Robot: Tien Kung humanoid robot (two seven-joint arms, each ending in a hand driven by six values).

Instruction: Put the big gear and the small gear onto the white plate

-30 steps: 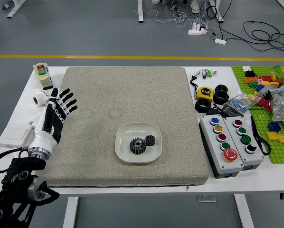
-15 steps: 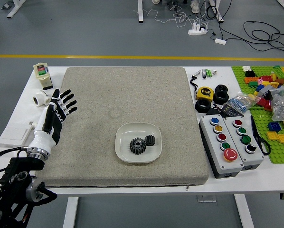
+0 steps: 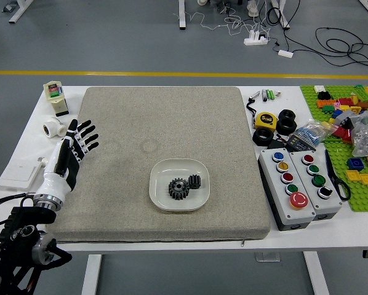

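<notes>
My left hand (image 3: 84, 136) is over the left side of the grey mat, its fingers spread and holding nothing, well left of the plate. The white plate (image 3: 164, 198) lies on the mat near its front edge. On it rest the big gear (image 3: 178, 189), dark and toothed, and the small gear (image 3: 194, 182), black, just to its right and slightly farther back. My right hand is out of view.
The grey mat (image 3: 135, 117) covers the table's middle. A boxy device (image 3: 55, 98) and a white pipe fitting (image 3: 53, 128) stand at the left. Rightward are a yellow tape measure (image 3: 266, 120), button boxes (image 3: 287, 187) and a green brick board (image 3: 364, 198).
The left hand has shifted very slightly left and toward the near side, fingers still spread. Plate and gears have kept their places.
</notes>
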